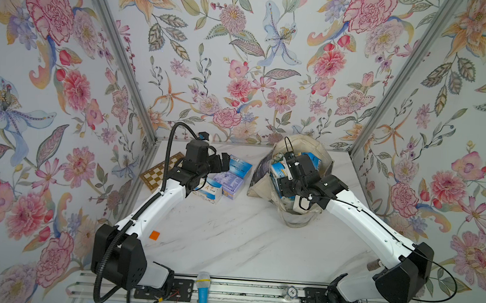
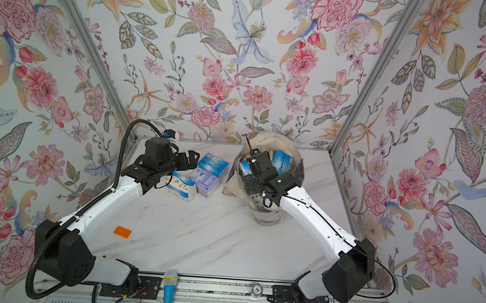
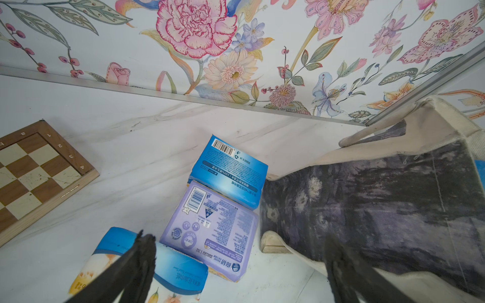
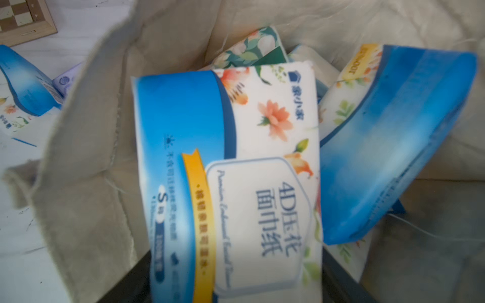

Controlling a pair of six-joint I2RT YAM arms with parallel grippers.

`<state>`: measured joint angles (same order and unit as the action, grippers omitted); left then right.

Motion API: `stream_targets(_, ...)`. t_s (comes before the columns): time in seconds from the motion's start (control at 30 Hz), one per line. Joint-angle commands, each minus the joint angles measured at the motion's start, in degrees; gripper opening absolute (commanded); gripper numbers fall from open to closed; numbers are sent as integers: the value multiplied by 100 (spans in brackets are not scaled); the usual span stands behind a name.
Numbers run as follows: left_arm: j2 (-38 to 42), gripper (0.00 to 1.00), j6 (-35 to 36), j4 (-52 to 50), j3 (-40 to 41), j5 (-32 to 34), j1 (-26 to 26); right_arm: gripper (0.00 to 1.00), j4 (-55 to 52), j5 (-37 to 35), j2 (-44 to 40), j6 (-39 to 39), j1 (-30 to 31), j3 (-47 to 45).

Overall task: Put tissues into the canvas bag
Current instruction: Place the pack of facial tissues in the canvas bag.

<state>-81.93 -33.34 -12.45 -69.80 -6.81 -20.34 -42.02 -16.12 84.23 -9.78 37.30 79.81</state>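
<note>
Nearest the lens, a blue-handled microphone (image 1: 202,294) is lying at bottom centre in both top views, on the metal front rail (image 1: 241,286). Beyond it is the white marble-look tabletop (image 1: 244,240).

The floppy cream canvas bag (image 1: 302,141) is standing at centre right of the frame. Its mouth is gaping upward and its dark grey printed panel is facing frame-left.

The right gripper (image 4: 236,253) is reaching down into the mouth. Its dark fingers (image 4: 126,278) are clamping a blue-and-white flower-printed tissue pack (image 4: 236,147) by the long sides. The pack's long axis is pointing away from the wrist, into the bag. A second blue pack (image 4: 393,136) is leaning tilted beside it, and a green floral pack (image 4: 252,49) is lying deeper.

The left gripper (image 1: 224,161) is hovering at centre frame, jaws standing wide apart. Under it three packs are sitting on the table in a diagonal row rising toward the upper right: a blue-and-white pack (image 1: 211,192), a lavender pack (image 1: 230,183) and a blue barcode-side-up pack (image 1: 240,165). Each is touching the next, and the last is lying just beside the bag.

A wooden chessboard (image 1: 158,172) is lying left of centre.
</note>
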Motion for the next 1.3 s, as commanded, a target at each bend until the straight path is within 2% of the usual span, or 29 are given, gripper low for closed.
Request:
stream_targets(0.0,-91,99,159,-142,-235,118,-47,74,-276,454,302,-147,-152,-15)
stream_targets(0.27,-165,99,313,-379,-346,251,-33,76,-414,601,674,-112,-439,-57)
stream_targets(0.4,-239,99,388,-703,-369,488,13,77,-409,567,568,-53,-633,-88)
stream_targets(0.6,-237,99,373,-818,-188,449,151,84,-411,651,226,89,-741,113)
stream_targets(0.87,-248,99,353,-753,-130,347,213,91,-266,1305,-242,174,-792,516)
stream_targets(1.1,-203,99,336,-723,-16,312,249,92,122,1403,-704,210,-891,608)
stream_targets(1.27,-233,99,304,-649,35,243,280,90,794,2234,-837,390,-779,583)
